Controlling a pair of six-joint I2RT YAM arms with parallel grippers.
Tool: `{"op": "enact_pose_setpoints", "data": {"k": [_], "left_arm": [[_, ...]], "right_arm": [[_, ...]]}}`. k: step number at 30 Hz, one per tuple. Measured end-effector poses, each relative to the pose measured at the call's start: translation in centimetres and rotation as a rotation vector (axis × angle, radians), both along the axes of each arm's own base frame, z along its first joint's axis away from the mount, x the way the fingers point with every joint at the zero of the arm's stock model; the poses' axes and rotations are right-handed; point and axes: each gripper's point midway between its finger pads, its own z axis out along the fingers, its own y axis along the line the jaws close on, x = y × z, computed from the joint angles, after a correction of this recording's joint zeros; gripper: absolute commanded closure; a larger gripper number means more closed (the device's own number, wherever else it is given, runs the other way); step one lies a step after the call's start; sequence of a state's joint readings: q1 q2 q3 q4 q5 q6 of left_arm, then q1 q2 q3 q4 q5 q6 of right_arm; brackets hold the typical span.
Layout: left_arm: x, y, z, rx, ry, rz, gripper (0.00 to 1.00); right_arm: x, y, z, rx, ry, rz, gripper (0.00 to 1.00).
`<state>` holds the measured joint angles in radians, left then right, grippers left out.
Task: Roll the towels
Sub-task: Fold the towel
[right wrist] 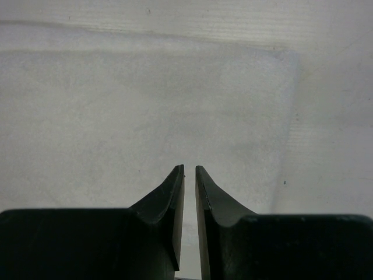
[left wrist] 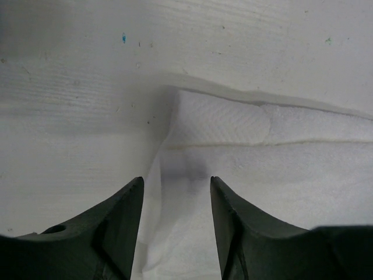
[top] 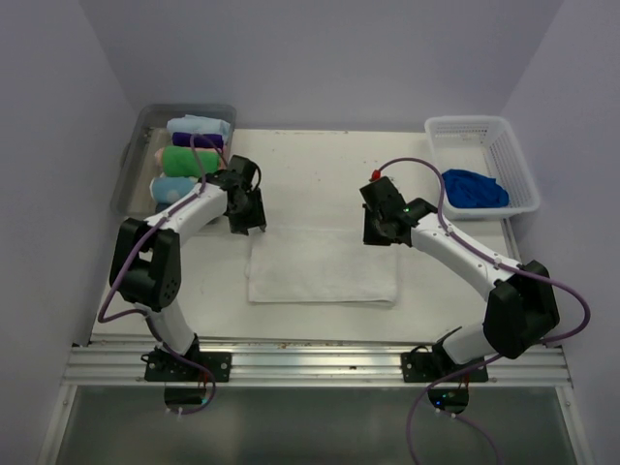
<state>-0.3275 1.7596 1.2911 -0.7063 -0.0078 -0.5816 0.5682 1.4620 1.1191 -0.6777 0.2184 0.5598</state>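
Top view: left gripper point(top: 247, 218) and right gripper point(top: 380, 231) cover the white towel's point(top: 323, 264) far corners, left fingertips in sight there. Left arm point(top: 189, 208) hides part of the rolled towels point(top: 184, 158) in the bin point(top: 131, 170). Wrist views: towel runs off frame. Right fingers point(right wrist: 175, 198) nearly together, can't tell if cloth is pinched.

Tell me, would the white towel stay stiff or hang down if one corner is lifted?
Probably it hangs down: the white towel lies in soft, flat folded layers. Its rough weave likely grips well.
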Motion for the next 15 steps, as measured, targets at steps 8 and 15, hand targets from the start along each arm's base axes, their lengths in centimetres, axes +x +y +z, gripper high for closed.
{"op": "enact_pose_setpoints", "data": {"k": [8, 15], "left_arm": [[-1.10, -0.21, -0.94, -0.018, 0.041, -0.009, 0.75], [-1.20, -0.24, -0.46, -0.021, 0.039, -0.011, 1.00]], "right_arm": [[-0.04, -0.03, -0.01, -0.001, 0.001, -0.001, 0.82], [-0.16, -0.13, -0.15, -0.005, 0.006, -0.001, 0.82]]}}
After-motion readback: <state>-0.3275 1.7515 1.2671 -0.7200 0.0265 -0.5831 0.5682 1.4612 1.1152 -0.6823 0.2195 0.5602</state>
